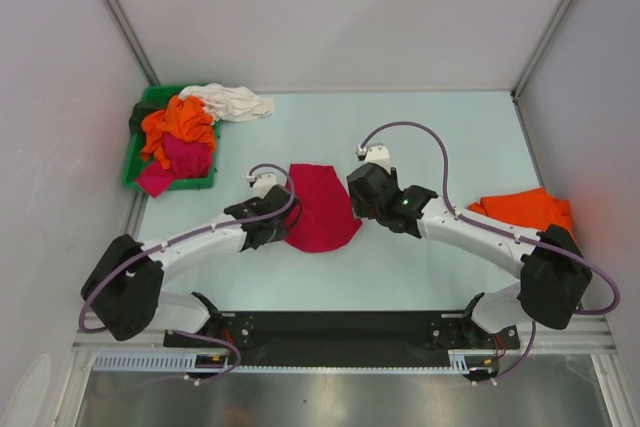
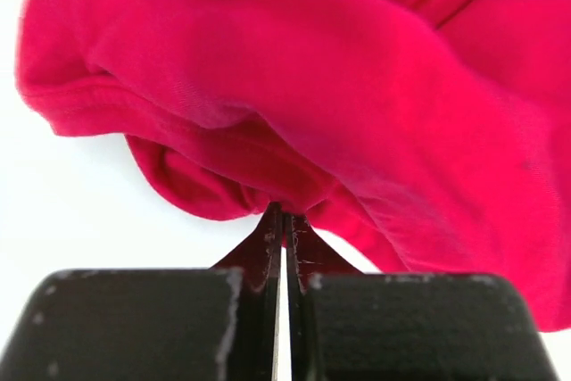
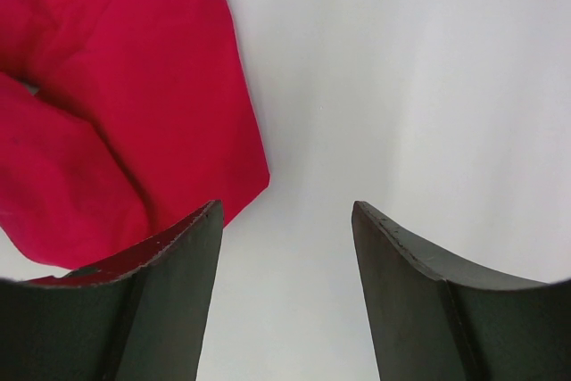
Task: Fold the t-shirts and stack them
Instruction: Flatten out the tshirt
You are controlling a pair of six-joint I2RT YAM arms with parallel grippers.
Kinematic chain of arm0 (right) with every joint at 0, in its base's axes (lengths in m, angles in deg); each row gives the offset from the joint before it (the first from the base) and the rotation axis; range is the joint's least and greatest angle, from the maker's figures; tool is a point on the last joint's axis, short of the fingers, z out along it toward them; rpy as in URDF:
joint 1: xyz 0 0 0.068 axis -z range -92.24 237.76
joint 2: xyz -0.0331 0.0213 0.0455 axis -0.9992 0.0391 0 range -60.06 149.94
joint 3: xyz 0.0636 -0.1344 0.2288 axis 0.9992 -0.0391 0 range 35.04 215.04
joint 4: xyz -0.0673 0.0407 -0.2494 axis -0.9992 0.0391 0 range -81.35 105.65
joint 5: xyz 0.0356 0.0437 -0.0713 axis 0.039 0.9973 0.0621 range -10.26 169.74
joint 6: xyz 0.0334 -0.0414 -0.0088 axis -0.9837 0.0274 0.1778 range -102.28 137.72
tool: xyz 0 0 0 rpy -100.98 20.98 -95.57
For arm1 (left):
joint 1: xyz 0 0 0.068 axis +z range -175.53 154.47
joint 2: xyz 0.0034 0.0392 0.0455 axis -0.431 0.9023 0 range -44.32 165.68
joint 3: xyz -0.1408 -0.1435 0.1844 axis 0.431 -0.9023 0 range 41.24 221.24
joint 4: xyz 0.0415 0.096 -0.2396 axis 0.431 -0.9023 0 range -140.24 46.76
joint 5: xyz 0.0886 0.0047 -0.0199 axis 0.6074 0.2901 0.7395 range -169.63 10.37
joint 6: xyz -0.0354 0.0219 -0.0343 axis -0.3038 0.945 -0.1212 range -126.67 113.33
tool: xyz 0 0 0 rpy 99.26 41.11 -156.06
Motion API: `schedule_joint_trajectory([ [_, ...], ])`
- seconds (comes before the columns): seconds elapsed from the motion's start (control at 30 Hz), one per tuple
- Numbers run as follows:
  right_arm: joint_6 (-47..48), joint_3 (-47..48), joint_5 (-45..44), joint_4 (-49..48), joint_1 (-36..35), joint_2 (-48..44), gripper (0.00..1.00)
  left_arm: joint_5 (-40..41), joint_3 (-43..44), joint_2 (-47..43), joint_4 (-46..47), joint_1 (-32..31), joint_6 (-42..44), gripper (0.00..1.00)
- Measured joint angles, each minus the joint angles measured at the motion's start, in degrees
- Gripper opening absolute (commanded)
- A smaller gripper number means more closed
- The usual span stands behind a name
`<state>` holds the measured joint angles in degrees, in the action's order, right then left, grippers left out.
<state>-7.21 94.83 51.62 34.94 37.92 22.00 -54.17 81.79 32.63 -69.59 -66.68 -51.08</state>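
A crimson t-shirt (image 1: pixel 322 209) lies crumpled in the middle of the table. My left gripper (image 1: pixel 284 223) is at its left edge, and in the left wrist view the gripper (image 2: pixel 284 213) is shut, pinching a fold of the crimson cloth (image 2: pixel 357 95). On the shirt's right side my right gripper (image 1: pixel 358 197) stands open. In the right wrist view, bare table shows between the right gripper's (image 3: pixel 285 210) fingers, with the shirt's corner (image 3: pixel 134 113) just to their left. A folded orange t-shirt (image 1: pixel 526 209) rests at the right.
A green bin (image 1: pixel 132 159) at the back left holds orange (image 1: pixel 180 125) and magenta (image 1: pixel 186 159) shirts. A white shirt (image 1: pixel 236 102) hangs over the bin's far rim. White walls with metal posts enclose the table, and a black rail (image 1: pixel 340 327) runs along the front.
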Motion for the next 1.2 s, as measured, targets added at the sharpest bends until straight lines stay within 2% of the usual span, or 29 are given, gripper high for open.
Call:
schedule_joint_trajectory([
  [0.13,-0.04,0.0,0.28,-0.09,0.61,0.0,0.65,2.62,4.42,-3.39,-4.72,0.0,1.22,0.0],
  [0.3,-0.33,0.0,1.88,-1.92,1.88,0.37,0.65,7.58,17.33,-10.73,-10.34,0.87,5.75,0.0],
  [0.43,-0.57,0.09,3.48,-3.41,1.9,2.73,0.65,10.14,25.46,-14.05,-11.89,4.22,9.11,0.0],
  [0.67,-1.09,0.59,7.56,-6.23,1.25,6.97,0.66,11.65,26.18,-14.56,-16.11,8.72,12.09,0.0],
  [0.9,-1.88,1.51,9.2,-8.31,0.07,7.48,0.66,11.72,26.53,-14.38,-18.03,11.04,13.55,0.0],
  [1.2,-2.01,1.57,9.57,-8.22,-0.24,7.3,0.66,12.5,34.77,-13.62,-17.92,13.44,15.28,0.0],
])
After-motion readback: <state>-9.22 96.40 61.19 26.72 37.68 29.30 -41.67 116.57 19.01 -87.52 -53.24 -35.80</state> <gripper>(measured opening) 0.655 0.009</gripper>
